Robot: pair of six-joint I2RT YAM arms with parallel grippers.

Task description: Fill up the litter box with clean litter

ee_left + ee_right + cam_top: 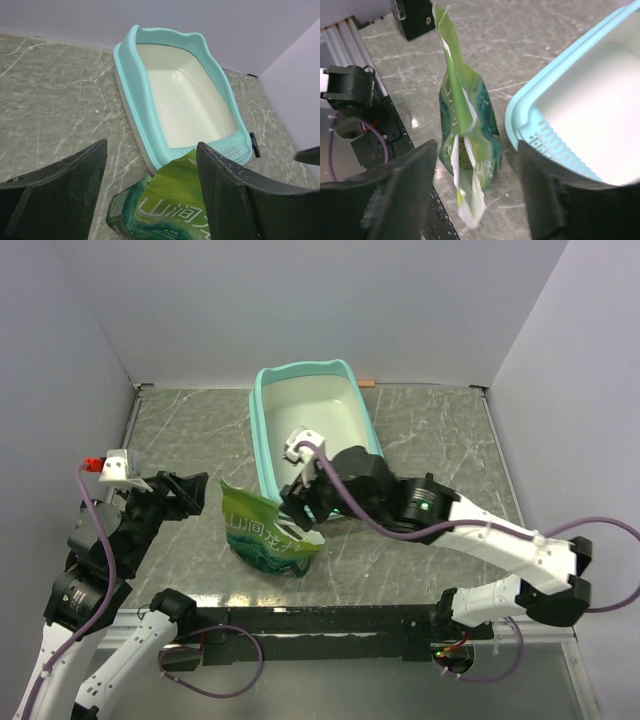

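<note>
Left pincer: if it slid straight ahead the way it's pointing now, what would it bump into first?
Most likely the glossy green printed bag, which lies straight ahead of the open left pincer. The large turquoise plastic litter box sits just behind the bag. Exact depth is hard to judge.

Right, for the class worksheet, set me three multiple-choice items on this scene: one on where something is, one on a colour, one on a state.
1. Where is the green bag, relative to the litter box? A inside it; B on the table just off the end nearest the arms; C behind its far end.
2. What colour is the litter box's rim? A red; B black; C turquoise.
3. How is the litter box's inside? A bare; B heaped with litter; C covered by a lid.
Answers: 1 B, the top view shows the bag on the table by the near rim; 2 C, every view shows turquoise; 3 A, only the whitish floor shows.
</note>
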